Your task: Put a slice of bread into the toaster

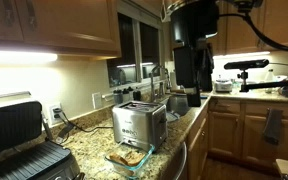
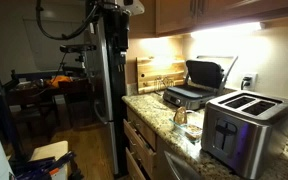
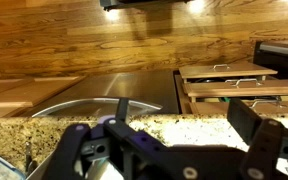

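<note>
Two tan slices of bread (image 1: pixel 127 155) lie in a clear dish, one propped against its edge, on the granite counter, just in front of the toaster's end face. The steel toaster (image 1: pixel 137 122) stands mid-counter with its top slots empty; it also shows in an exterior view (image 2: pixel 246 125). My gripper (image 1: pixel 180 99) hangs high over the counter beyond the toaster, well apart from the bread. In the wrist view the gripper (image 3: pixel 164 135) is open with only bare granite between its fingers. Bread is out of the wrist view, but the toaster's edge shows at its lower left.
A black-and-steel contact grill (image 1: pixel 19 140) stands near the toaster and also shows in an exterior view (image 2: pixel 196 85). A faucet and sink (image 1: pixel 156 75) lie behind the toaster. Wooden cabinets and drawers (image 3: pixel 229 85) face the wrist camera. A camera is held on a black arm in front of the far counter.
</note>
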Available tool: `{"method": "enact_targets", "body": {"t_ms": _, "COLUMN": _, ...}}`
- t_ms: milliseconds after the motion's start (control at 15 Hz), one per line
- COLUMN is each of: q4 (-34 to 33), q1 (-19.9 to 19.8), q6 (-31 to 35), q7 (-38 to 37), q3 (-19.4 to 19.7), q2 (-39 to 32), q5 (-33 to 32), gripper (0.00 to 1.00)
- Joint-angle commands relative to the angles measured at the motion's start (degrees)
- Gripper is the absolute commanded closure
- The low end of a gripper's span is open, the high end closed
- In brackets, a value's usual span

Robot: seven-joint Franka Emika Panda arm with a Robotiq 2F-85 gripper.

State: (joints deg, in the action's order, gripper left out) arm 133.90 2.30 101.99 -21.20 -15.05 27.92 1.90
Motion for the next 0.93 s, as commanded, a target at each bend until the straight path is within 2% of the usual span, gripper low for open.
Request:
{"method": "enact_targets", "body": {"t_ms": 0, "q4": -0.1, "q1": 1.1, "q6": -0.1, "q7": -0.4, "q3": 0.9, "q2": -0.2, "q5": -0.5, "gripper": 0.00}}
{"method": "enact_targets", "body": {"t_ms": 867, "q4": -0.5, "q1": 1.1, "q6": 0.0, "q7": -0.6, "q3": 0.6, "q2": -1.0, "q5": -1.1, "gripper": 0.00}}
